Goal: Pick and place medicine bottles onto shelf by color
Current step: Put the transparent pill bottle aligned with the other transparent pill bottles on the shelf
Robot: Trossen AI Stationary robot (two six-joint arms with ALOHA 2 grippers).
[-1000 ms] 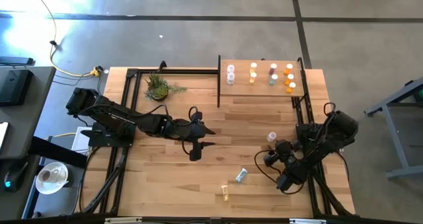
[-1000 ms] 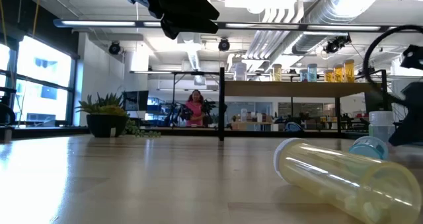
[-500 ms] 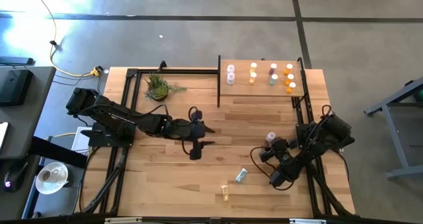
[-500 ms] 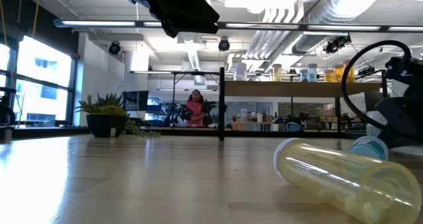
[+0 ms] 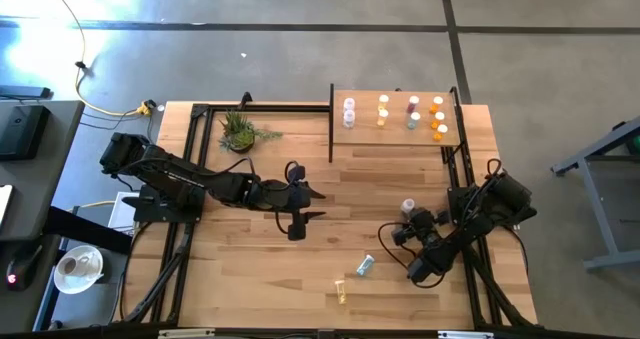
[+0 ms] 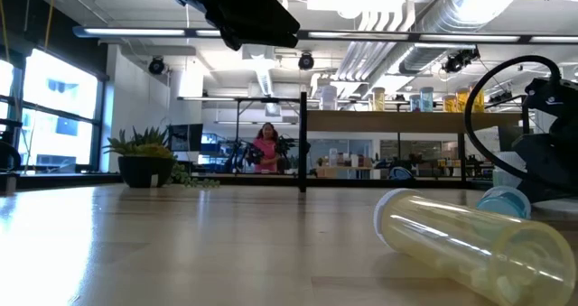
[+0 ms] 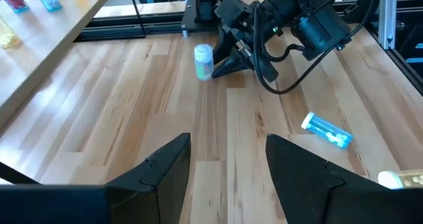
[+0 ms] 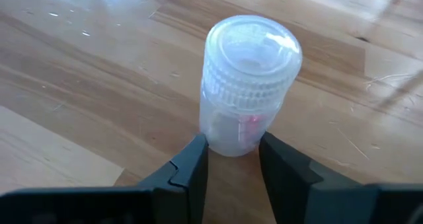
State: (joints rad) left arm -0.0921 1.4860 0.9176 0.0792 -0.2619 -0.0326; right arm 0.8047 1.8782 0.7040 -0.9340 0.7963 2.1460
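My right fingers (image 8: 232, 159) had closed on an upright clear pill bottle (image 8: 250, 85) on the counter (image 5: 250, 269) — near its right side. My left fingers (image 7: 228, 161) hovered open mid-counter — holding nothing.

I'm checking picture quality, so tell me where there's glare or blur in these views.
High view: bright glare washes the floor at the upper left. Low view: the lying yellow bottle looms large, slightly soft. Right wrist view: the standing clear bottle looks slightly soft, wood behind it fairly sharp.
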